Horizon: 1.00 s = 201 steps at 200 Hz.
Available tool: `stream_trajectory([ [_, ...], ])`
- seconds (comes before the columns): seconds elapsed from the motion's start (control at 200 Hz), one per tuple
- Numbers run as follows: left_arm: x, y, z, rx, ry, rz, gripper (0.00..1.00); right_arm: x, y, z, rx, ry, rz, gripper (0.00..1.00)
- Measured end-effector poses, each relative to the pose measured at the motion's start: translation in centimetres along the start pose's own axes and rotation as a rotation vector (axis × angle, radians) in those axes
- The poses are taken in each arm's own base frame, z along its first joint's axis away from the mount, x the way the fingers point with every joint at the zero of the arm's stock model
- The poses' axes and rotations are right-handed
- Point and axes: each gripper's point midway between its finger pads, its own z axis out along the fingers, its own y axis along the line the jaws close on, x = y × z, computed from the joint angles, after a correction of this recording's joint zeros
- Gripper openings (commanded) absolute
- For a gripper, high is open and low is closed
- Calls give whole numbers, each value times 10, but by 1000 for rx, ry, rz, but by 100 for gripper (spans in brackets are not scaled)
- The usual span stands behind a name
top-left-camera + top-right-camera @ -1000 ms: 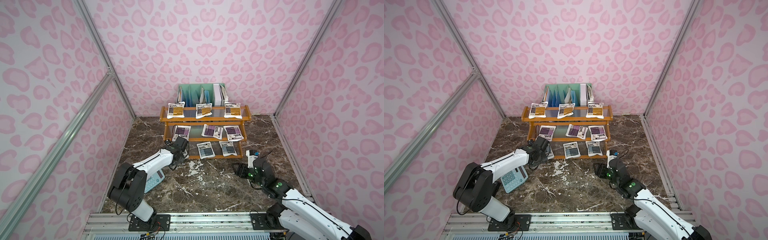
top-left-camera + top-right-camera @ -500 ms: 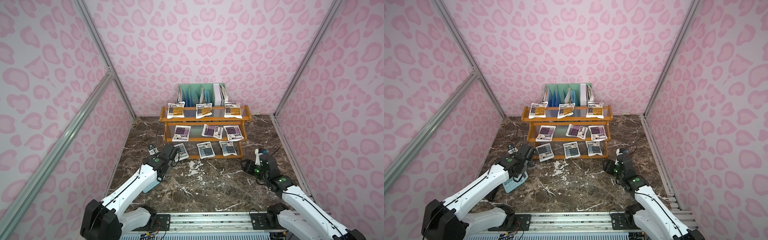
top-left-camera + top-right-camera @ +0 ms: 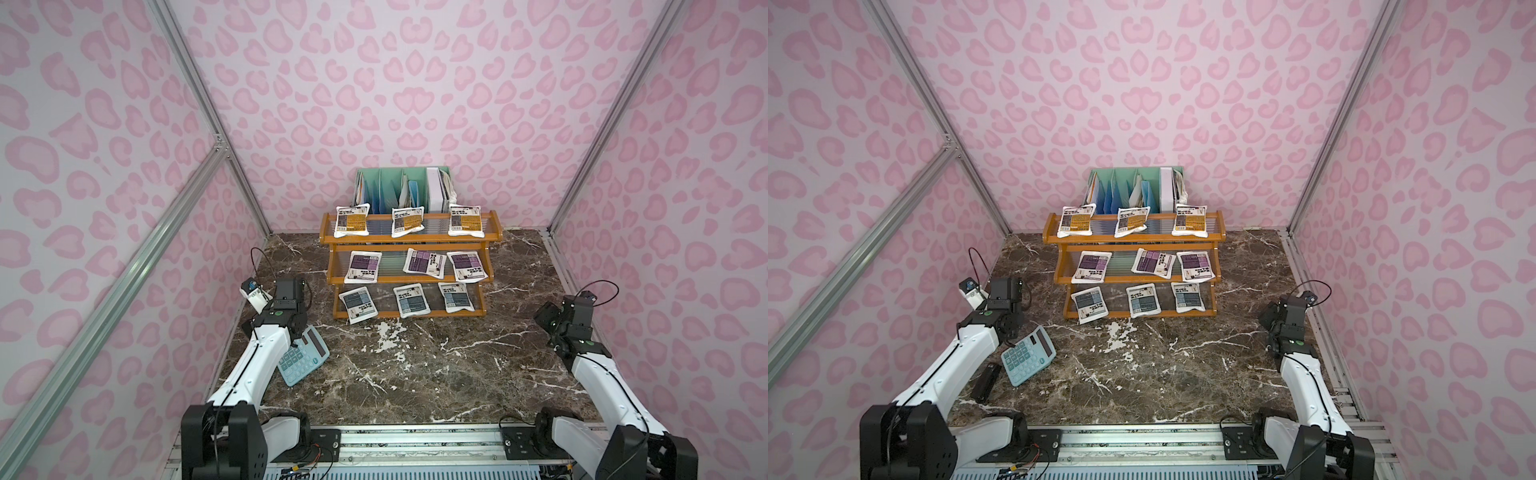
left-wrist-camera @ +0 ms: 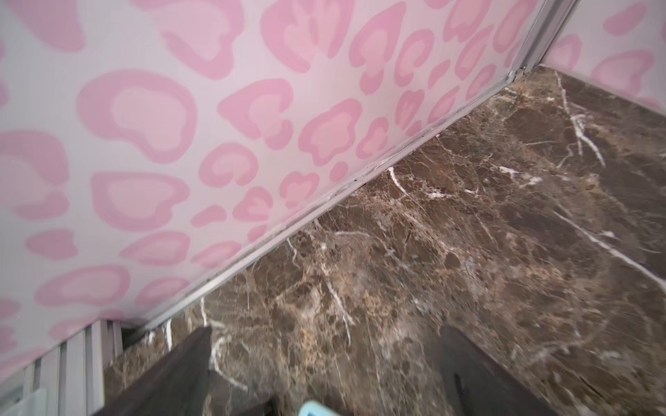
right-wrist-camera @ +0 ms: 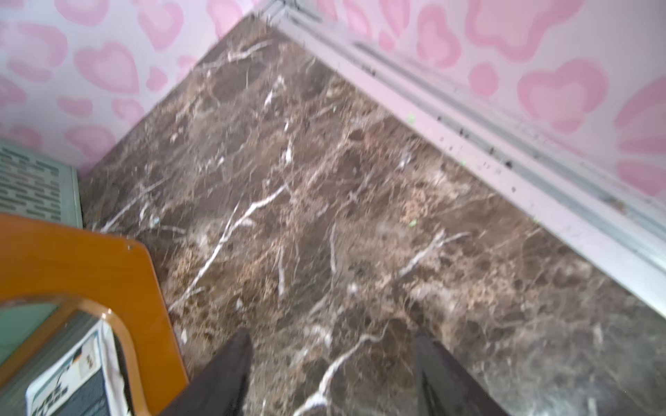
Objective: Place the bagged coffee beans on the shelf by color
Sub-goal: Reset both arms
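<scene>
Now that the left gripper (image 4: 324, 338) has pulled back, spread wide and empty like the right gripper (image 5: 331, 340), all nine bags (image 3: 358, 305) sit on the shelf (image 3: 409, 239), away from both, sorted by color. The job looks done.

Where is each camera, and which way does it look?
Top views: high at the front, both looking down toward the back wall at the shelf, calculator and table; the left arm and right arm show.
Left wrist: on the left arm, looking over the open left gripper at table and left wall.
Right wrist: on the right arm, looking past the open right gripper at table, right wall and the shelf's end.
Shared: top and right wrist views show the shelf; all show the table.
</scene>
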Motion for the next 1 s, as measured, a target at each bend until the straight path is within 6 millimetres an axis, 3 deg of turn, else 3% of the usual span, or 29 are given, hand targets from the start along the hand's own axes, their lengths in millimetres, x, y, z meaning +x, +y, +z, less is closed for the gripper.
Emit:
stream_trajectory([
  [0.11,1,-23,21,58,13,50,99,3,-6,6,27,-101,-54,98],
  [0.23,32,-58,42,171,79,162,99,-2,0,25,53,-177,-155,98],
  [0.35,59,-72,53,240,103,237,99,6,3,49,75,-200,-252,100],
  [0.47,56,-75,51,266,47,216,99,8,35,61,1,-239,-376,100],
  [0.595,57,-79,34,325,-33,223,98,19,73,50,-95,-320,-522,100],
  [0.72,59,-100,18,435,-75,248,99,11,51,36,-120,-394,-493,100],
  [0.79,55,-115,14,484,-87,267,99,18,33,33,-115,-394,-478,100],
  [0.85,54,-126,13,524,-112,270,99,15,46,32,-175,-399,-485,100],
  [0.92,66,-130,17,550,-117,296,99,1,64,27,-241,-450,-480,100],
  [1.005,79,-126,18,570,-118,304,99,3,66,26,-262,-457,-483,100],
])
